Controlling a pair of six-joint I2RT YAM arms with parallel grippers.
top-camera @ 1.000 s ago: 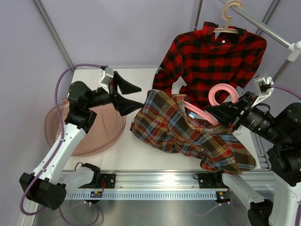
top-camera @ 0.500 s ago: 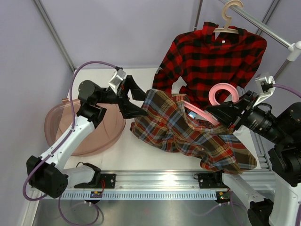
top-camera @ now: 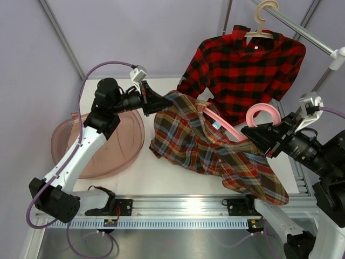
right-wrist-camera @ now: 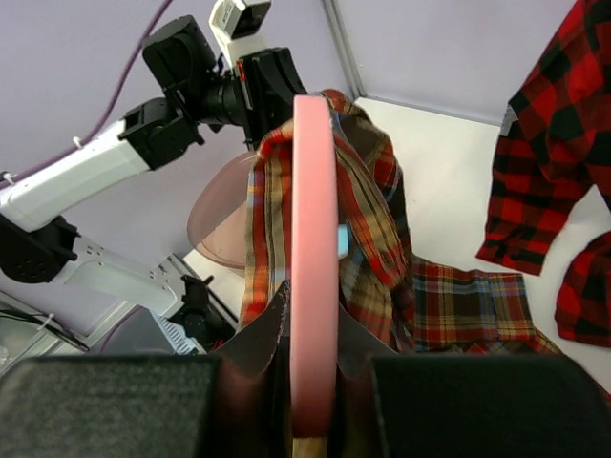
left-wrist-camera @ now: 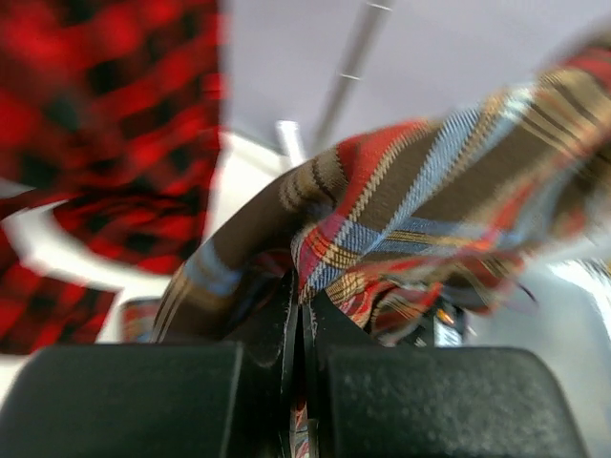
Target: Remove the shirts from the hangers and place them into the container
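We count two shirts: one red-and-black check shirt [top-camera: 242, 62] at one o'clock in the top view, and one multicolour plaid shirt [top-camera: 215, 154] by the centre, toward four o'clock. We count two hangers: one beige hanger [top-camera: 260, 34] at one o'clock and one pink hanger [top-camera: 262, 107] at three o'clock. There is one container [top-camera: 123, 148] at nine o'clock and one grey rack pole [top-camera: 302, 33] at one o'clock. We count two robot arms, the left arm [top-camera: 73, 162] and the right arm [top-camera: 307, 151].

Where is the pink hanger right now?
In the top view, right of centre: the pink hanger is held by the right pincer, threaded through the multicolour plaid shirt, just below the hanging red-and-black shirt.
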